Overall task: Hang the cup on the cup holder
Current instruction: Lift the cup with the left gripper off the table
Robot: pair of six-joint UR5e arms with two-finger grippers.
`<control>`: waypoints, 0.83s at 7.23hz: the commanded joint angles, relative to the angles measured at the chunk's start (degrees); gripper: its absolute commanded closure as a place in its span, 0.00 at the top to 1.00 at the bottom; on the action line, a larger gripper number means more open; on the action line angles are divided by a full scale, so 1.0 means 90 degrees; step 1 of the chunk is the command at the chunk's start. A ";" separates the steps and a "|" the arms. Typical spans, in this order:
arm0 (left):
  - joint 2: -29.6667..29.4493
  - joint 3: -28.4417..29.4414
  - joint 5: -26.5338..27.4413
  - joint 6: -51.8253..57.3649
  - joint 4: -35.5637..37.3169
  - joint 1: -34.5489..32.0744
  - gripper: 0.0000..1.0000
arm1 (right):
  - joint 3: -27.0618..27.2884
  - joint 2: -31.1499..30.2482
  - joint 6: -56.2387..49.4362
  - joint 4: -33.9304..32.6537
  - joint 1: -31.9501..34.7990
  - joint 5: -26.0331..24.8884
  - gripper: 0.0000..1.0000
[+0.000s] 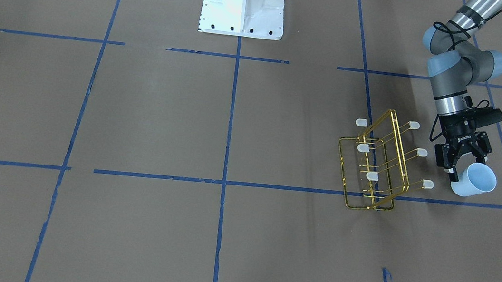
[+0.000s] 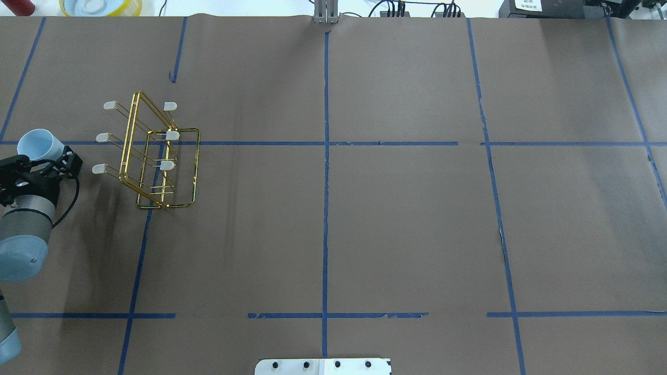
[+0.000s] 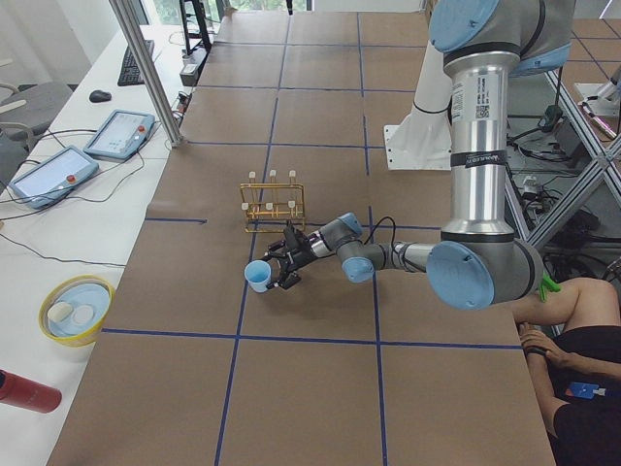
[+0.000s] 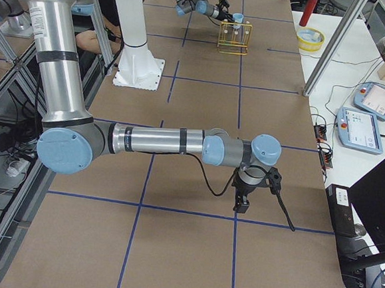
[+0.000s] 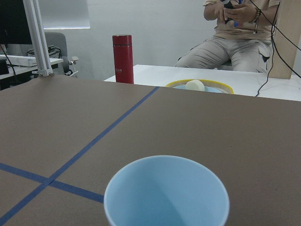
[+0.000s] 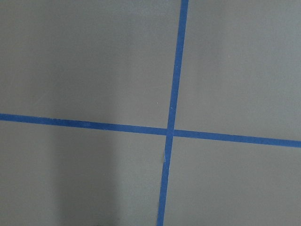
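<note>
Cup [image 5: 166,193] is filling the bottom of the left wrist view, mouth up and low over the table [image 5: 211,122]. Left tool [image 1: 468,167] is reaching in level and is holding its jaws open by the lower wall. As thin, smooth, tapered plastic, it is likely weighing little, flexing under squeeze and slipping readily, so gripping near the stiffer base is looking wiser than pinching the rim. Near its right, cup holder [image 2: 167,165] is standing apart, carrying nothing. Far off, right tool [image 4: 241,202] is hanging over the table; I cannot tell whether it is clenched or released.
</note>
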 commanded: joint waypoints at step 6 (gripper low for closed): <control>-0.0154 0.0582 0.0007 -0.0004 0.0010 0.0017 1.00 | 0.0000 0.0000 0.0000 -0.0005 0.0000 0.0000 1.00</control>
